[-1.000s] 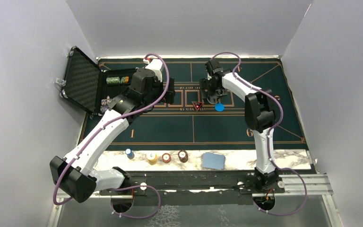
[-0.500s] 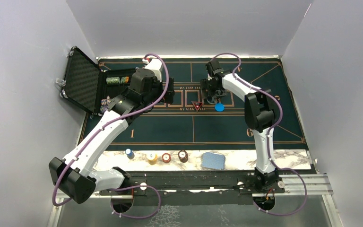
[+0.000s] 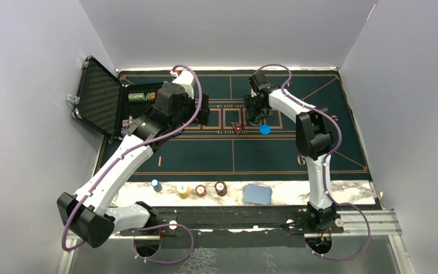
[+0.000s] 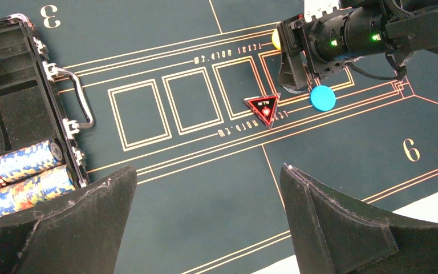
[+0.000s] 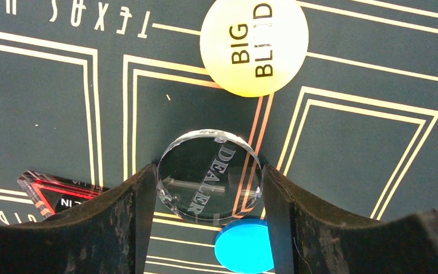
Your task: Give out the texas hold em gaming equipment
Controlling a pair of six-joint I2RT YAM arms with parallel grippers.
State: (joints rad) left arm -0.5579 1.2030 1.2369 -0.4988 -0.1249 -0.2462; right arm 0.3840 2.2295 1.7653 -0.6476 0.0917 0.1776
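Clear DEALER disc (image 5: 208, 174) inside right gripper (image 5: 206, 188) — top view hides it.

I note the red triangular marker (image 4: 265, 108) flat on the felt mat (image 4: 205, 188), blue disc (image 4: 323, 97) just beside (not touching).

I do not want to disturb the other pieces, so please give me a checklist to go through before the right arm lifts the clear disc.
1. Clear DEALER disc centred in the right gripper: ok.
2. Grip firm on that disc: cannot tell.
3. Yellow BIG BLIND disc outside the fingers: ok.
4. Blue disc free of the finger that partly hides it: cannot tell.
5. Red triangular marker free of the other finger: cannot tell.
6. Left gripper open, empty: ok.
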